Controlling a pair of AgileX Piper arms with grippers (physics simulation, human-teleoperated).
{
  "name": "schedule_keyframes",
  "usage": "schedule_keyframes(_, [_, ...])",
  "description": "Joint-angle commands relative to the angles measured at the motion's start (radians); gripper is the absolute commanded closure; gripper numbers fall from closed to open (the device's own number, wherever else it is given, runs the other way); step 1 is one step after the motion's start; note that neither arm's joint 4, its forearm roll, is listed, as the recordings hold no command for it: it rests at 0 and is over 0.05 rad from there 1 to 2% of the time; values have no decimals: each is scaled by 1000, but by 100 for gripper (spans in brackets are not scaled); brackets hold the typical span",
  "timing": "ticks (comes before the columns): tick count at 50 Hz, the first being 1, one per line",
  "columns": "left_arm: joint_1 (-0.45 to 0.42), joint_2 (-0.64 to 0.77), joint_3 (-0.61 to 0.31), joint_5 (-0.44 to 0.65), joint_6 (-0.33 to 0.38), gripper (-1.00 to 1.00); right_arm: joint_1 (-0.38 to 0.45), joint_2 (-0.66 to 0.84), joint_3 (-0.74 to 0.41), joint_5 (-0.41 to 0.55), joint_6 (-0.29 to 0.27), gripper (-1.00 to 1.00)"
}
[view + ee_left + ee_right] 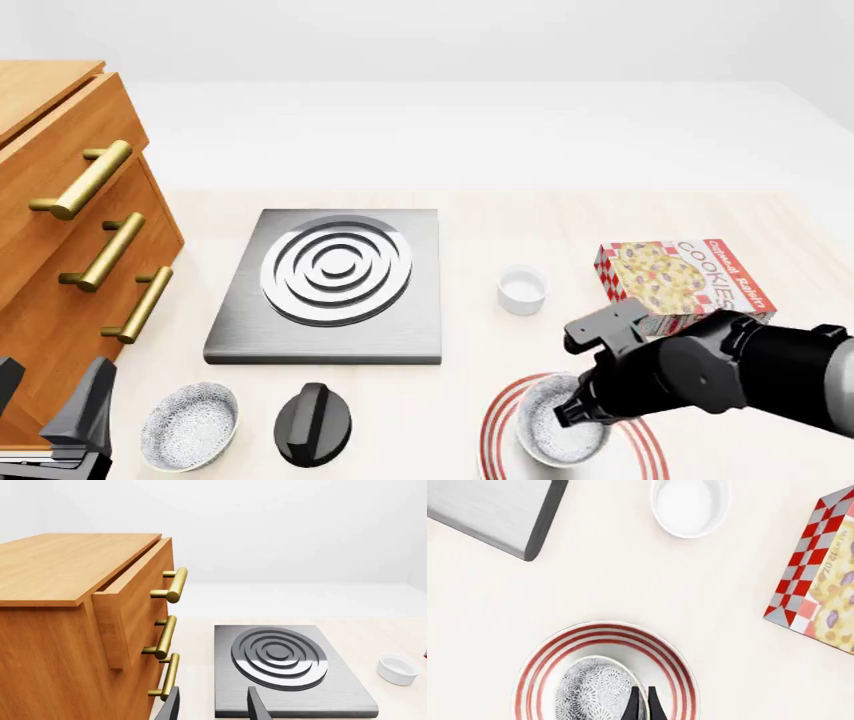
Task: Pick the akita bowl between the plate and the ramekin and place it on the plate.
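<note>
Bowl position: the small round grey-white speckled akita bowl (561, 432) sits inside the large flat white plate with red concentric rings (502, 425), at the lower right of the front view.
Right gripper (642, 704): directly over the bowl's rim, fingers nearly closed with only a thin gap; whether they pinch the rim cannot be told.
Bowl appearance: patterned grey interior, thin rim, upright.
Tiny plain white ramekin (523, 289): above the plate, apart.
Left gripper (212, 705): fingers spread, holding nothing.
</note>
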Motion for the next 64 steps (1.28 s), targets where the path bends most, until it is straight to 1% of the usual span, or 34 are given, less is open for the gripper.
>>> schedule_keyframes(1, [0, 0, 0, 0, 0, -100, 11, 43, 14, -12, -28, 100])
schedule_keyframes(2, [0, 0, 0, 0, 0, -100, 1, 36, 19, -12, -34, -100])
schedule_keyframes(5, [0, 0, 0, 0, 0, -100, -22, 13, 23, 1, -49, -100])
schedule_keyframes(7, [0, 0, 0, 0, 0, -100, -61, -26, 39, 8, -83, -100])
schedule_keyframes(9, [0, 0, 0, 0, 0, -100, -73, -39, 41, 15, -92, -100])
schedule_keyframes(11, [0, 0, 0, 0, 0, -100, -101, -92, 17, 64, -100, -100])
schedule_keyframes(14, [0, 0, 0, 0, 0, -100, -157, -178, 27, 111, -144, -100])
schedule_keyframes(17, [0, 0, 0, 0, 0, -100, -161, -215, 4, 152, -146, -100])
schedule_keyframes(22, [0, 0, 0, 0, 0, -100, -232, -347, -33, 252, -199, -100])
schedule_keyframes(23, [0, 0, 0, 0, 0, -100, -232, -347, -33, 252, -199, -100])
schedule_keyframes(25, [0, 0, 0, 0, 0, -100, -216, -372, -77, 302, -182, -100])
schedule_keyframes(29, [0, 0, 0, 0, 0, -100, -231, -414, -101, 342, -192, -100])
schedule_keyframes(30, [0, 0, 0, 0, 0, -100, -220, -431, -141, 358, -161, -100])
schedule_keyframes(32, [0, 0, 0, 0, 0, -100, -228, -440, -149, 357, -173, -100])
schedule_keyframes(33, [0, 0, 0, 0, 0, -100, -215, -434, -157, 355, -157, -100])
schedule_keyframes(35, [0, 0, 0, 0, 0, -100, -174, -413, -202, 352, -89, -100])
schedule_keyframes(37, [0, 0, 0, 0, 0, -100, -176, -461, -271, 374, -67, -100])
schedule_keyframes(38, [0, 0, 0, 0, 0, -100, -154, -483, -321, 392, -6, -100])
schedule_keyframes(39, [0, 0, 0, 0, 0, -100, -154, -483, -321, 392, -6, -100])
schedule_keyframes(41, [0, 0, 0, 0, 0, -100, -126, -494, -369, 411, 77, -100])
schedule_keyframes(45, [0, 0, 0, 0, 0, -100, -138, -577, -435, 464, 169, -100])
schedule_keyframes(46, [0, 0, 0, 0, 0, -100, -146, -598, -445, 480, 176, -100])
schedule_keyframes(48, [0, 0, 0, 0, 0, -100, -190, -640, -476, 512, 160, -100])
schedule_keyframes(49, [0, 0, 0, 0, 0, -100, -190, -640, -476, 512, 160, -100])
schedule_keyframes(50, [0, 0, 0, 0, 0, -100, -244, -675, -516, 542, 168, -100])
schedule_keyframes(51, [0, 0, 0, 0, 0, -100, -244, -675, -517, 543, 168, -100])
schedule_keyframes(53, [0, 0, 0, 0, 0, -100, -240, -698, -543, 563, 200, -100])
schedule_keyframes(54, [0, 0, 0, 0, 0, -100, -260, -711, -559, 571, 201, -100])
schedule_keyframes(55, [0, 0, 0, 0, 0, -100, -286, -726, -582, 572, 189, -100])
schedule_keyframes(57, [0, 0, 0, 0, 0, -100, -309, -749, -609, 571, 205, -100])
schedule_keyframes(60, [0, 0, 0, 0, 0, -100, -374, -790, -646, 551, 209, -100])
schedule_keyframes(61, [0, 0, 0, 0, 0, -100, -399, -809, -660, 533, 196, -100])
schedule_keyframes(62, [0, 0, 0, 0, 0, -100, -437, -837, -681, 507, 201, -100])
schedule_keyframes(64, [0, 0, 0, 0, 0, -100, -575, -889, -714, 459, 249, -100])
